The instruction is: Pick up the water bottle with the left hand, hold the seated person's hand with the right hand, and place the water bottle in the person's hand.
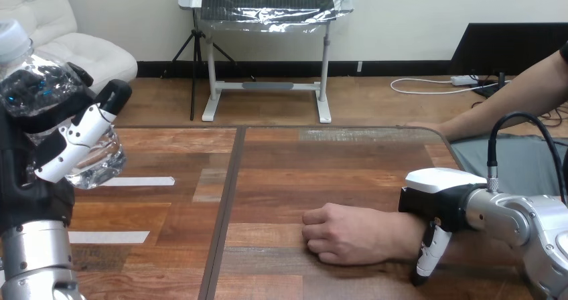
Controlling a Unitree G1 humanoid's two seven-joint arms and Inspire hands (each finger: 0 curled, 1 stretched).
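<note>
- The left hand has its thumb and fingers curled tight round a clear, crinkled plastic water bottle. The black-tipped thumb lies across the bottle's near side, and the other fingers show dark through the plastic.
- The water bottle is held high above the table at the view's left and touches only that hand. It is tilted, with its pale round cap toward the upper left corner.
- The silver left forearm rises from the bottom left corner to that hand.
- The right hand clasps the person's wrist. Its thumb reaches down the wrist's near side and its white-shelled back sits across the top. The fingers on the far side are hidden.
- The silver right forearm comes in from the view's right edge.
- The person's hand at the table's middle is a loose fist, knuckles up. It rests on the boards just right of the centre seam, well apart from the bottle.
- The person's other hand lies flat at the table's far right edge.
- 2 white tape strips lie on the left half of the brown wooden plank table, one nearer the robot than the other.
</note>
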